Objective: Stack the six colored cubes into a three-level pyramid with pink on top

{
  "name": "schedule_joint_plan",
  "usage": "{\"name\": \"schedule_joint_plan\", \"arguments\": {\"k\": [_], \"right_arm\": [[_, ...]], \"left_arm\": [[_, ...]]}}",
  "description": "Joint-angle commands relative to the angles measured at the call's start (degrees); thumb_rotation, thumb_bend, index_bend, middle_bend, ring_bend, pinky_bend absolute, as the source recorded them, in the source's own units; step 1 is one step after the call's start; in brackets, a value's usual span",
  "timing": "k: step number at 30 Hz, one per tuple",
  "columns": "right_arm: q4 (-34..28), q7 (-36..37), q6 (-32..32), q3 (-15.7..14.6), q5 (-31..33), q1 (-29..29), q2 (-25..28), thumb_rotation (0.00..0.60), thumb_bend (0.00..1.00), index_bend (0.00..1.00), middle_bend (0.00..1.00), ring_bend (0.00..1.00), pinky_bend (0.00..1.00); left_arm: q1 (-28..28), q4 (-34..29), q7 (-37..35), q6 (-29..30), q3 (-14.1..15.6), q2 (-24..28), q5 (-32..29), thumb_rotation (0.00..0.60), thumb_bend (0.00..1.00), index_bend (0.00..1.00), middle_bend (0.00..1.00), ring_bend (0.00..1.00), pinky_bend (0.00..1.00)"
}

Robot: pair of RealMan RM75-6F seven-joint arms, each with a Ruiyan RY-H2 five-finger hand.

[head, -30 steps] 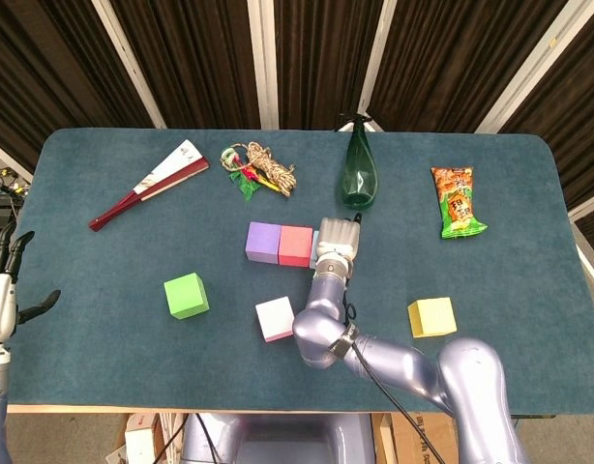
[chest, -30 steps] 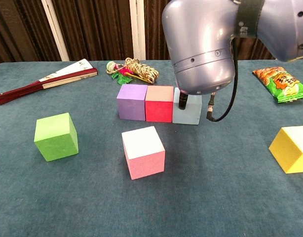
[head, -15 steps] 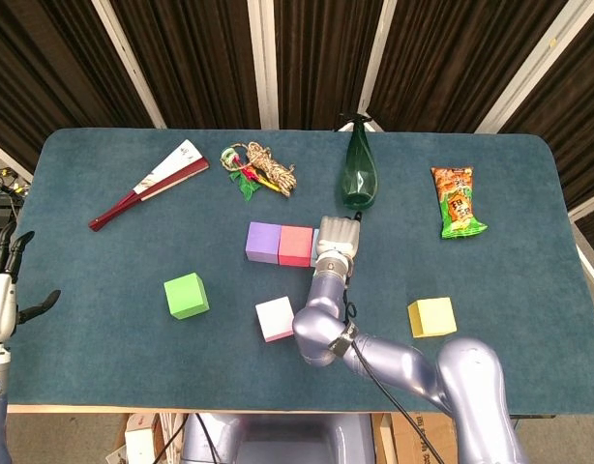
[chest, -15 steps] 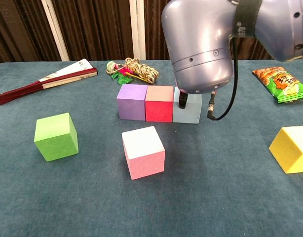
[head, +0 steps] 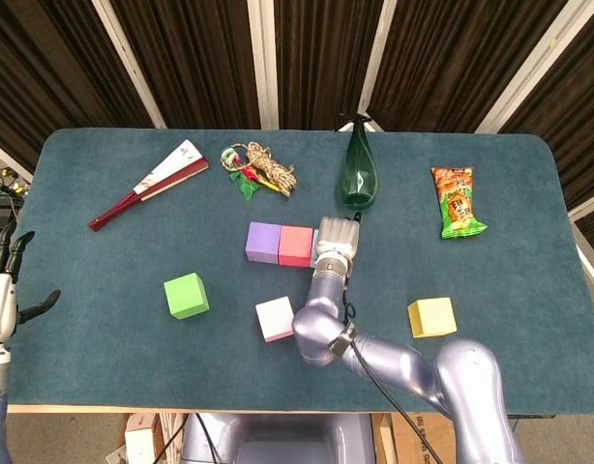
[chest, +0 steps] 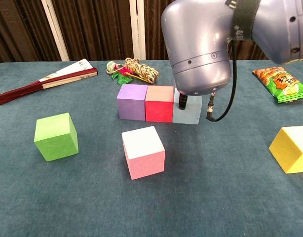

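Note:
Purple cube (head: 263, 242), red cube (head: 296, 245) and light blue cube (chest: 188, 111) stand in a touching row mid-table. My right hand (head: 336, 237) lies over the light blue cube and covers it in the head view. In the chest view a dark finger (chest: 182, 102) runs down that cube's front face, so the hand grips it. The pink cube (head: 275, 318) sits in front of the row, the green cube (head: 186, 295) to the left and the yellow cube (head: 431, 316) to the right. My left hand (head: 2, 280) hangs off the table's left edge, fingers spread, holding nothing.
At the back of the table lie a folded fan (head: 147, 182), a rope bundle (head: 261, 169), a green bottle (head: 358, 172) and a snack bag (head: 457, 201). My right forearm (chest: 201, 44) fills the upper chest view and hides the area behind the blue cube.
The right forearm has shifted very slightly in the chest view. The cubes and the left hand have not moved.

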Motion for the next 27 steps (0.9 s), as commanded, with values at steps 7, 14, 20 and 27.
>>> {"name": "schedule_joint_plan", "arguments": {"k": [7, 14, 20, 27], "right_arm": [[-0.3, -0.2, -0.4, 0.3, 0.3, -0.3, 0.2, 0.6, 0.27, 0.45, 0.35, 0.22, 0.02], [-1.0, -0.6, -0.7, 0.6, 1.0, -0.7, 0.8, 0.6, 0.27, 0.44, 0.3, 0.18, 0.02], [-1.5, -0.7, -0.8, 0.7, 1.4, -0.9, 1.2, 0.6, 0.27, 0.39, 0.24, 0.15, 0.02], [-1.7, -0.4, -0.9, 0.6, 1.4, -1.0, 1.3, 0.6, 0.27, 0.36, 0.19, 0.13, 0.02]], "left_arm": [[0.0, 0.1, 0.2, -0.1, 0.0, -0.1, 0.0, 0.6, 0.2, 0.14, 0.0, 0.0, 0.0], [0.0, 0.1, 0.3, -0.1, 0.1, -0.1, 0.0, 0.6, 0.2, 0.14, 0.0, 0.0, 0.0], [-0.1, 0.1, 0.5, -0.1, 0.1, -0.2, 0.0, 0.6, 0.2, 0.14, 0.0, 0.0, 0.0], [-0.1, 0.1, 0.6, -0.2, 0.1, -0.2, 0.0, 0.6, 0.2, 0.14, 0.0, 0.0, 0.0]]}}
